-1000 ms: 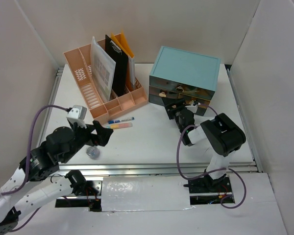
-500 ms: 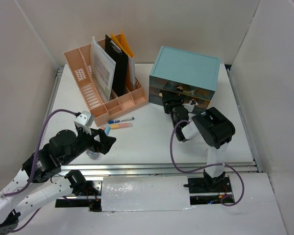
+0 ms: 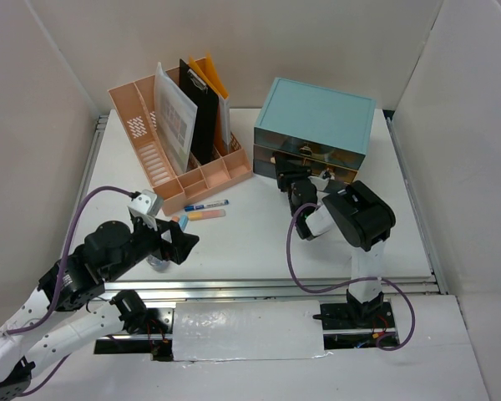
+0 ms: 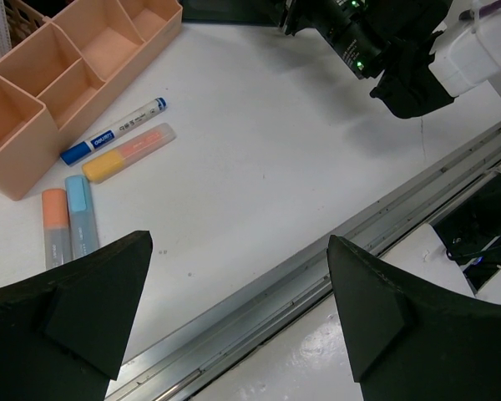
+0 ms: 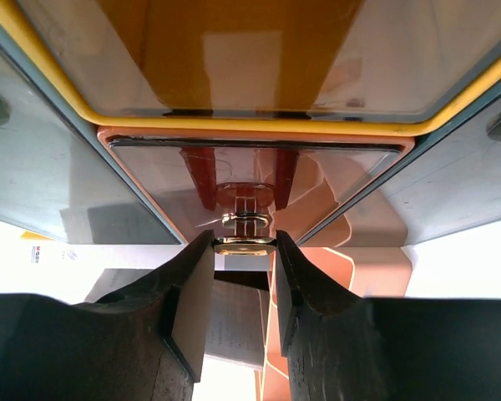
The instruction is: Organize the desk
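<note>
The white desk [image 3: 259, 238] bears a teal drawer cabinet [image 3: 317, 125] at the back right and a pink file organizer [image 3: 175, 163] at the back left. My right gripper [image 3: 286, 177] is against the cabinet's front. In the right wrist view it [image 5: 243, 251] is shut on the brass knob [image 5: 244, 245] of a mirrored drawer; both pads touch the knob. My left gripper [image 3: 179, 240] hovers open and empty over the desk's front left, above the rail [image 4: 259, 292] in the left wrist view [image 4: 240, 242].
A blue-capped marker [image 4: 114, 131] and an orange-yellow highlighter [image 4: 129, 152] lie in front of the organizer. An orange highlighter [image 4: 56, 225] and a blue one [image 4: 81, 215] lie beside them. A small clear round object [image 3: 156, 264] sits under my left arm.
My right gripper has moved in to the cabinet front and onto the knob. My left arm has moved only slightly, over the clear object.
</note>
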